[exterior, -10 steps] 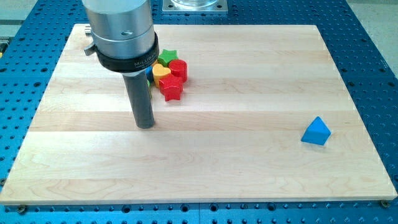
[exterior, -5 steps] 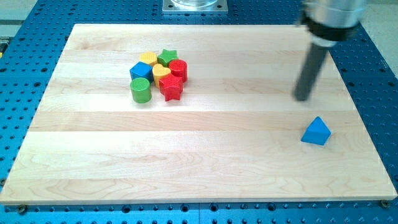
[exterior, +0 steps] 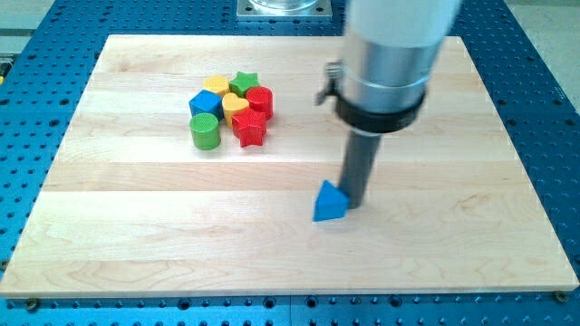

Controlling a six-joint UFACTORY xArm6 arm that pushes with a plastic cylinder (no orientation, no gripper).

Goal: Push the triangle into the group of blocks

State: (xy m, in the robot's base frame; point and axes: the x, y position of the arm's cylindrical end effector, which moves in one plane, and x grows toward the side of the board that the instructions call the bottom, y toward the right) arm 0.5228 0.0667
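A blue triangle (exterior: 330,202) lies on the wooden board (exterior: 453,244), a little right of the middle and low in the view. My tip (exterior: 352,203) touches the triangle's right side. The group of blocks sits at the upper left: a green cylinder (exterior: 206,132), a blue block (exterior: 205,102), a yellow block (exterior: 216,85), a green star (exterior: 243,82), a red cylinder (exterior: 260,100), a yellow heart (exterior: 236,104) and a red star (exterior: 249,128). The triangle is well apart from the group, to its lower right.
The arm's grey body (exterior: 391,54) hangs above the board's right half and hides part of it. A blue perforated table (exterior: 553,109) surrounds the board on all sides.
The tip swung from the left by the group to the right, then stayed low and pushed the triangle left. The triangle has slid left from the board's right side to near the middle.
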